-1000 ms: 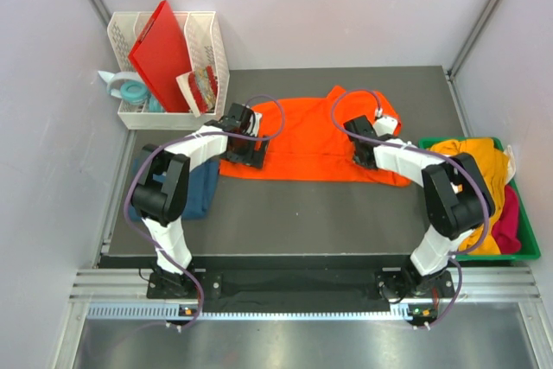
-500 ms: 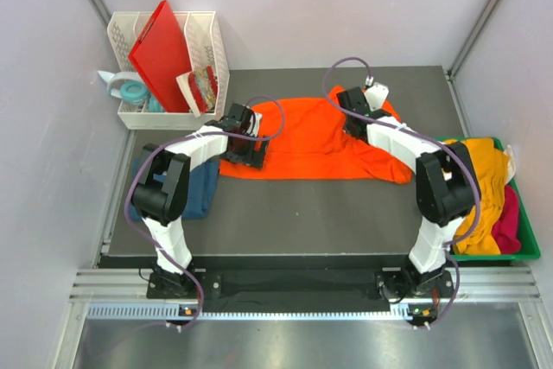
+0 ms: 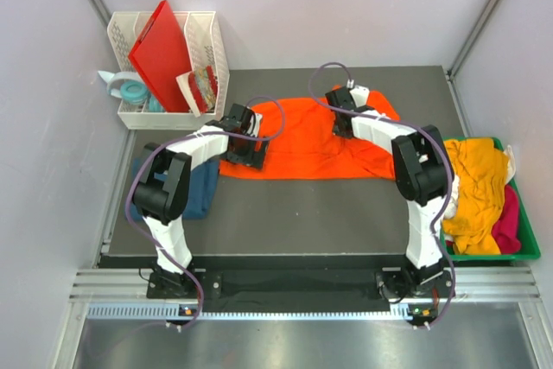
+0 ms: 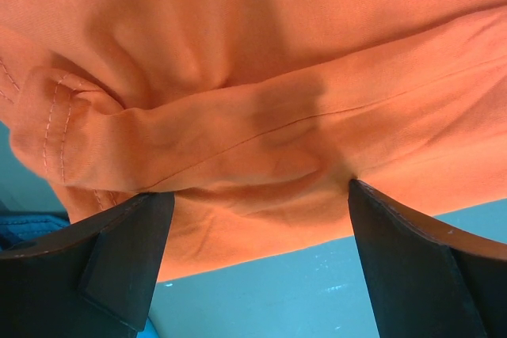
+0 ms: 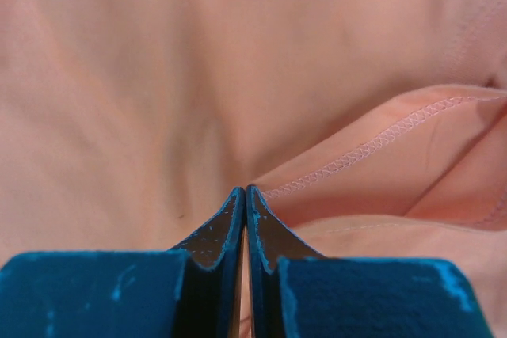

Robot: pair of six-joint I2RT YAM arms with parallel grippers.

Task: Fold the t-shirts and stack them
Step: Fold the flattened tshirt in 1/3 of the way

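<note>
a white basket (image 3: 212, 34) is standing at the far left corner of the table (image 3: 302, 213), holding a red board (image 3: 162, 54) that is leaning upright in it, plus some small items too small to name. a green bin (image 3: 529, 252) is sitting at the right edge, with a mustard-yellow t-shirt (image 3: 475, 187) heaped on top and a pink t-shirt (image 3: 508, 224) bunched beside it.

the orange t-shirt (image 3: 302, 140) is lying spread across the back middle of the table. a dark teal-blue t-shirt (image 3: 200, 189) is lying at the left edge, partly under the left arm.

the left gripper (image 3: 244, 151) is reaching over the orange shirt's left edge, its fingers (image 4: 119, 251) standing wide apart on either side of a rumpled fold. the right arm is stretching far forward, and the right gripper (image 3: 340, 123) is pointing down on the shirt's right part, fingertips (image 5: 238, 211) pressed together beside a stitched hem; whether any cloth is being pinched between them is hard to tell.
</note>
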